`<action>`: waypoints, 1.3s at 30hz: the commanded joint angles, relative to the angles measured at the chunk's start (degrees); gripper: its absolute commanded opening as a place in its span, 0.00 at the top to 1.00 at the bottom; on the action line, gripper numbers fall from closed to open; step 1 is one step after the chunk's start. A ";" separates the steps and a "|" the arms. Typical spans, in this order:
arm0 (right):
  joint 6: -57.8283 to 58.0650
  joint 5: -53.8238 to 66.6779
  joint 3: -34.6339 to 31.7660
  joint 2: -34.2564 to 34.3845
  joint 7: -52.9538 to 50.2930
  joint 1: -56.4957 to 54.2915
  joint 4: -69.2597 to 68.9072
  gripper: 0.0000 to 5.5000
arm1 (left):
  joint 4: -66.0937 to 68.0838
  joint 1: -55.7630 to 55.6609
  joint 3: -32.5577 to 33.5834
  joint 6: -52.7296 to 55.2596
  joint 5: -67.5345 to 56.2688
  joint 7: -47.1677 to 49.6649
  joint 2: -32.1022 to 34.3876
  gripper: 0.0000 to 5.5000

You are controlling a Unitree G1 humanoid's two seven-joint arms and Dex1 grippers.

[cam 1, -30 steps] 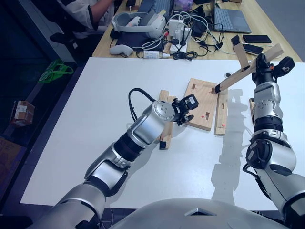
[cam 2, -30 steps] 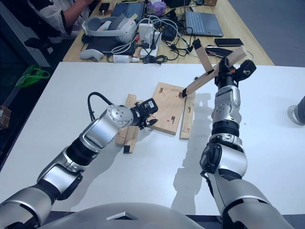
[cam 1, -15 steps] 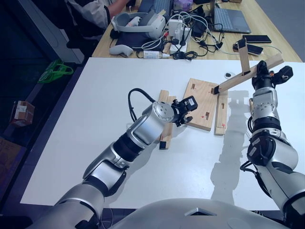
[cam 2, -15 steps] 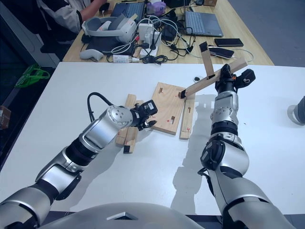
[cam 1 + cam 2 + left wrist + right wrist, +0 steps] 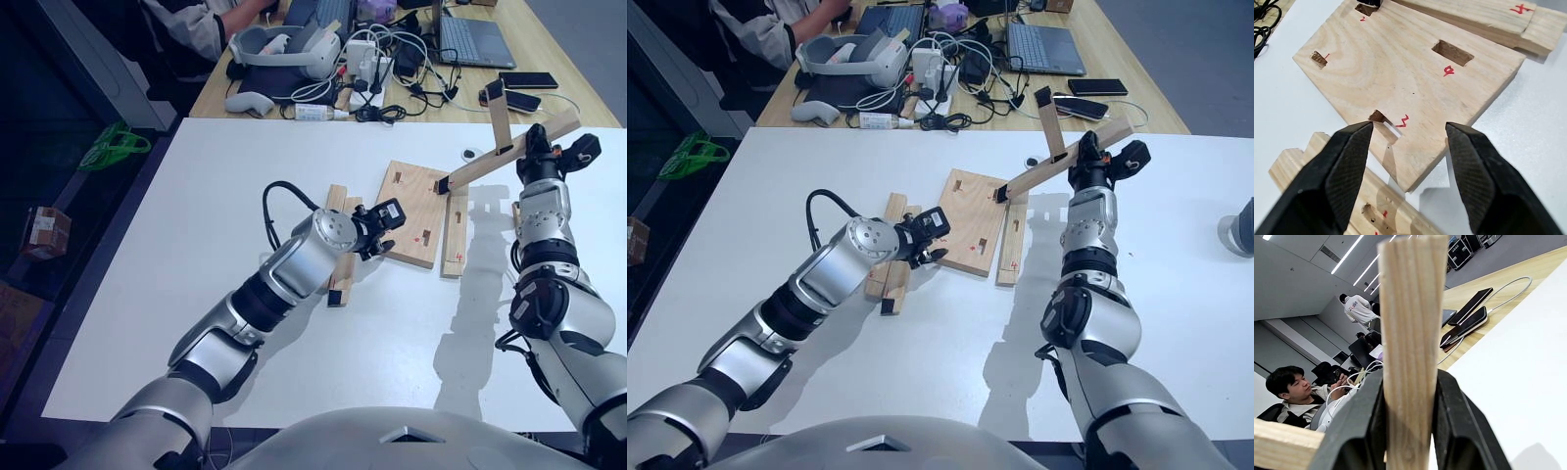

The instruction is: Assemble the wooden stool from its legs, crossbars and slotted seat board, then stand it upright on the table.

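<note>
The slotted seat board (image 5: 416,213) lies flat mid-table, its numbered slots facing up (image 5: 1415,73). My left gripper (image 5: 385,238) stands open at the board's near left corner, one finger on each side of the corner by slot 3. My right gripper (image 5: 537,145) is shut on a leg-and-crossbar piece (image 5: 495,157) held in the air. That piece slants down to the board's far right slot (image 5: 443,184). The gripped leg (image 5: 1413,362) sits between the black jaws in the right wrist view.
Two loose legs (image 5: 340,264) lie left of the board, under my left forearm. Another leg piece (image 5: 456,233) lies along the board's right edge. A small white disc (image 5: 469,153) sits behind the board. The desk beyond holds cables, phones and a headset (image 5: 284,49).
My right gripper has turned the leg-and-crossbar piece so that its crossbar stands more upright, while its lower end stays at the board's far right slot. The left gripper has not moved.
</note>
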 commanded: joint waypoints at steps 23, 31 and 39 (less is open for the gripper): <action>-3.04 -14.40 13.15 1.47 -10.64 -2.73 6.60 0.82 | 0.51 -1.67 -0.65 -1.87 2.33 -0.87 -0.73 0.50; 0.68 -23.87 20.78 4.36 -21.90 -9.75 12.57 0.82 | 3.58 -4.03 0.16 -4.60 2.86 -1.98 -0.01 0.50; 3.69 -20.02 13.99 6.42 -32.38 -11.80 15.08 0.82 | 3.31 -4.85 -0.02 -5.62 3.50 -4.76 2.46 0.50</action>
